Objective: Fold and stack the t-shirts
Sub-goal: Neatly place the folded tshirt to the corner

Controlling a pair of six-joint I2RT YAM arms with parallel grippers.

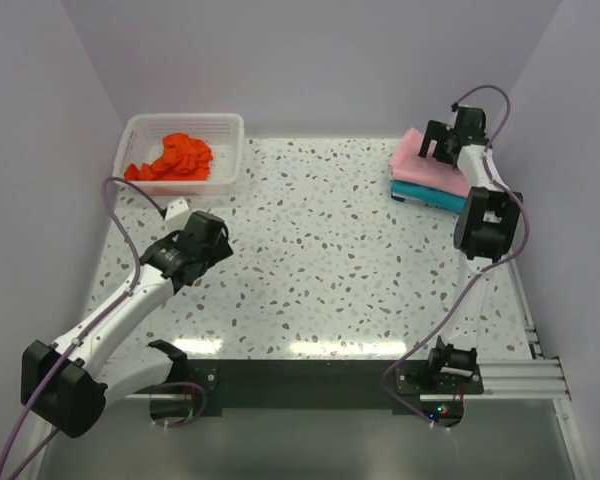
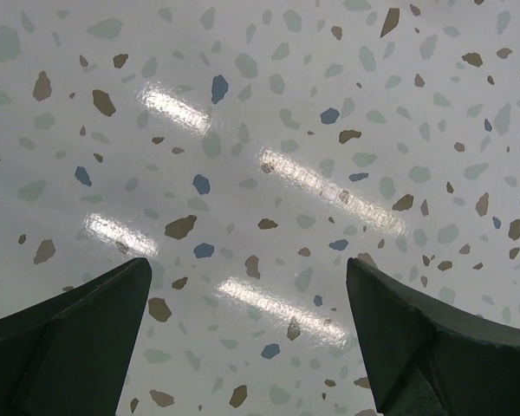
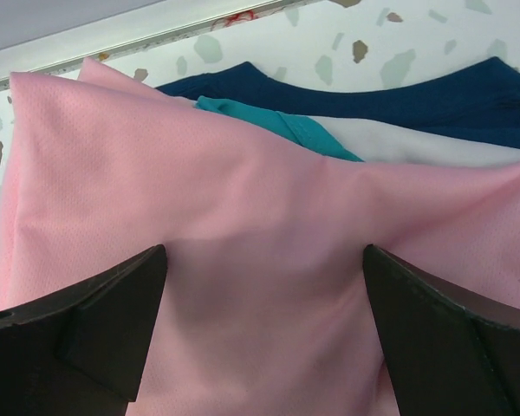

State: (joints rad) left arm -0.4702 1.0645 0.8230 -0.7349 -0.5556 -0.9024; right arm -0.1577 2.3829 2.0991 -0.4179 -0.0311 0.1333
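1. Nearest the camera, the left arm's base (image 1: pixel 203 377) sat at the near-left corner of the bench, and its white links reached forward and to the right over the left half of the speckled table (image 1: pixel 330 260).
2. Its left gripper (image 1: pixel 205 240) pointed down at bare tabletop, well short of the basket. The wrist view showed the left gripper (image 2: pixel 249 269) with jaws spread wide, holding nothing, only terrazzo between the dark fingers (image 2: pixel 78 334).
3. A purple cable (image 1: pixel 115 200) looped from that arm up along the left edge.
4. In the far-left corner stood the white mesh basket (image 1: pixel 235 150), with the orange-red t-shirt (image 1: pixel 175 158) crumpled inside it, unfolded.
5. A black rail (image 1: pixel 300 372) ran along the near edge between the two bases.
6. At the near-right corner the right arm's base (image 1: pixel 445 370) was bolted down. The arm rose along the right edge, bent at a black elbow (image 1: pixel 485 222), and stretched to the far-right corner.
7. There the light pink t-shirt (image 1: pixel 420 160) lay folded on top of the teal blue t-shirt (image 1: pixel 425 192), the two stacked close to the right edge.
8. Over that stack the right gripper (image 1: pixel 442 140) tilted downward. Seen from the wrist, the right gripper (image 3: pixel 264 260) had its jaws wide apart on either side of a span of pink cloth (image 3: pixel 243 191), gripping nothing. Whether the fingertips (image 3: pixel 113 321) touched the fabric could not be told.
9. Blue cloth (image 3: pixel 373 95) showed beyond the pink shirt's far fold.
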